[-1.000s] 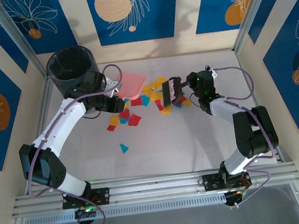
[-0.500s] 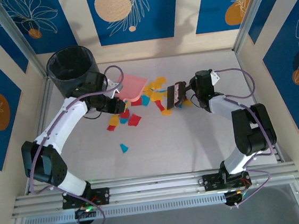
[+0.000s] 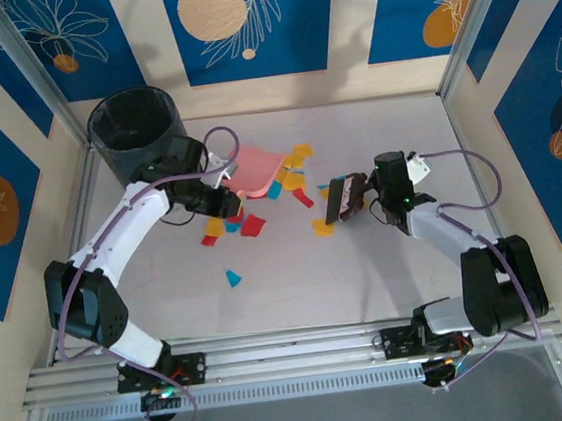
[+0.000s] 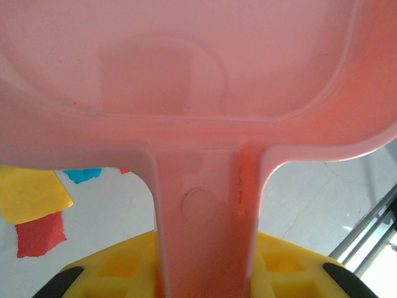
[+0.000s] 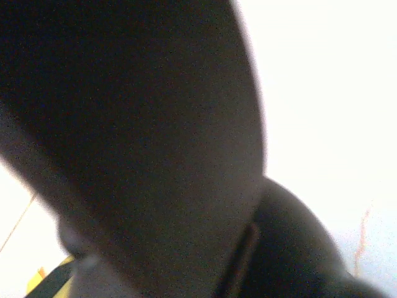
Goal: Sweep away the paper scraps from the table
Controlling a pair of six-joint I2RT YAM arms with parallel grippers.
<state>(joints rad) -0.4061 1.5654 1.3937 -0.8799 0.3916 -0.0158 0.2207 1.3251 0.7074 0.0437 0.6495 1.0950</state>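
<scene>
My left arm (image 3: 113,233) reaches from the near-left corner toward the far-left of the table (image 3: 389,280). Its jaws are clamped on the handle of the pink dustpan (image 3: 256,165). My right arm (image 3: 444,234) bends in from the near-right, jaws closed tight on the dark brush (image 3: 343,198). The paper scraps (image 3: 252,226), red, yellow and teal, lie scattered mid-table toward the far edge, between dustpan and brush. One teal bit lies apart, nearer me. The left wrist view shows the handle running between yellow fingers (image 4: 118,267); in the right wrist view a dark shape is too blurred to name.
</scene>
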